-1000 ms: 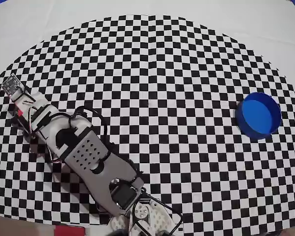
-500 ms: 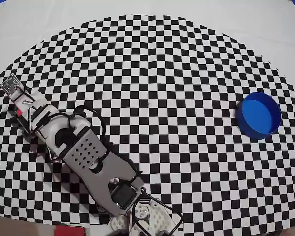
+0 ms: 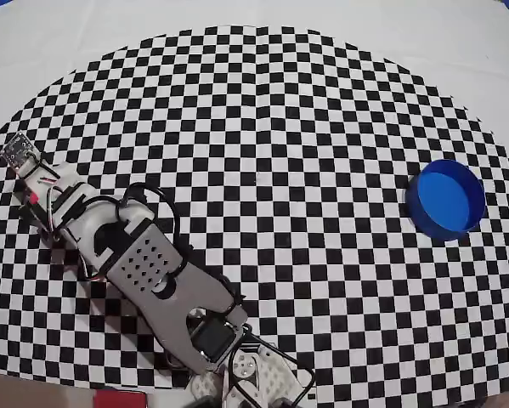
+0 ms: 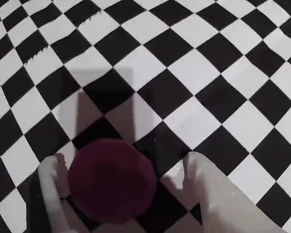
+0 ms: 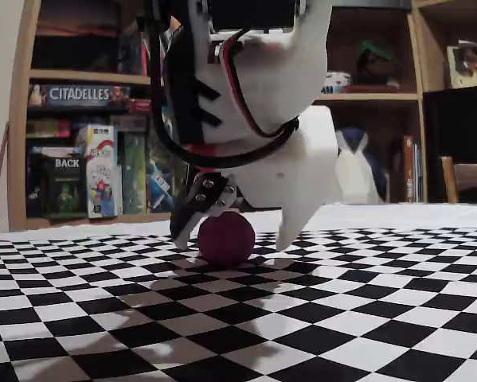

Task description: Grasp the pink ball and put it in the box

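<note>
The pink ball rests on the checkered cloth between my gripper's two fingers. My gripper is open and straddles it. In the wrist view the left finger touches or nearly touches the ball, while the right finger stands a gap away. In the overhead view the gripper is at the far left and covers the ball. The box, a round blue container, sits far off at the right edge of the cloth.
The arm's body runs from the bottom centre up to the left in the overhead view. The checkered cloth spreads between gripper and box. Shelves with game boxes stand behind the table in the fixed view.
The gripper head has shifted only slightly at the far left of the overhead view; the box has not moved.
</note>
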`<state>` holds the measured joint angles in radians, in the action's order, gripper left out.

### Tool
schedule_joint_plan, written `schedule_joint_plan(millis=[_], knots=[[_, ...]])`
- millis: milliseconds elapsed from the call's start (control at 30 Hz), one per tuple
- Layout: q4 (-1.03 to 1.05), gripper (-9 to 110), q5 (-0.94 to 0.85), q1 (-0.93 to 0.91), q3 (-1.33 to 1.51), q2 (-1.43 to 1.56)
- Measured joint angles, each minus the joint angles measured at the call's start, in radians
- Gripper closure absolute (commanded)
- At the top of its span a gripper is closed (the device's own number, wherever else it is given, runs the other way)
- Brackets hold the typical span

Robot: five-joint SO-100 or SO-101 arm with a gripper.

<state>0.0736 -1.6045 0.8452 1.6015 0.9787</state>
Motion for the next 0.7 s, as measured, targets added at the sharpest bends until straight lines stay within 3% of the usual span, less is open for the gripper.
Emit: schedule_joint_plan(millis=[433,700], knots=[[0.0,72,0.0,0.008,-0.002,0.0],[0.0,98,0.0,0.008,-0.002,0.0]])
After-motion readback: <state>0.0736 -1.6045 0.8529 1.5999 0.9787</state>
